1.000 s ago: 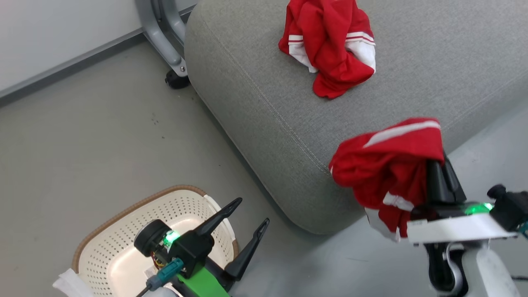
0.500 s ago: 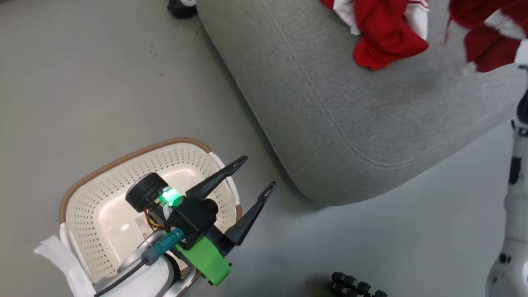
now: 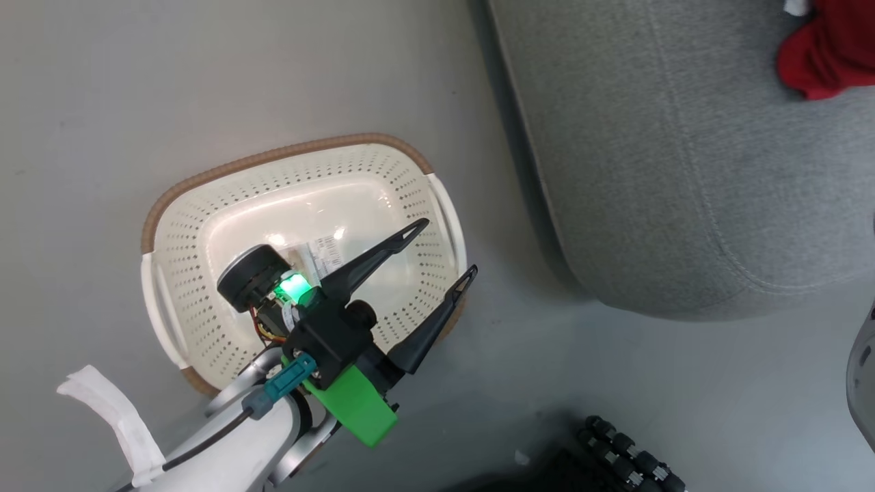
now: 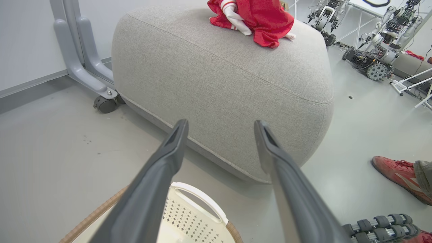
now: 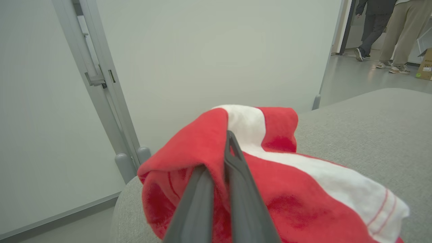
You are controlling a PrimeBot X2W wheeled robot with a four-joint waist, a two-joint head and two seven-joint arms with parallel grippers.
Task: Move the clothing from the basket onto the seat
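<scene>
The cream basket (image 3: 171, 232) stands on the floor holding no clothing, its label (image 3: 325, 249) bare on the base. My left gripper (image 3: 448, 247) hovers over the basket's right end, open with nothing between its fingers (image 4: 168, 158). The basket's handle end (image 4: 199, 206) lies just below them. The grey seat (image 3: 670, 171) rises to the right of the basket. One red garment (image 4: 256, 17) lies crumpled on top of the seat (image 4: 219, 74), and its edge (image 3: 827, 55) reaches the head view's top right corner. My right gripper (image 5: 222, 152) is shut on the other red-and-white garment (image 5: 303, 189), held over the seat (image 5: 371, 135).
A grey stand on a caster (image 4: 104, 103) sits at the seat's far left corner by the wall. A person's red shoe (image 4: 398, 172) is on the floor right of the seat. A black ribbed part (image 3: 629, 465) lies low on the floor. People walk in a doorway (image 5: 388, 30).
The head camera has swung down, bringing the basket to mid-picture. My right gripper has carried its garment from the seat's front edge over the seat. The left gripper stays open above the basket.
</scene>
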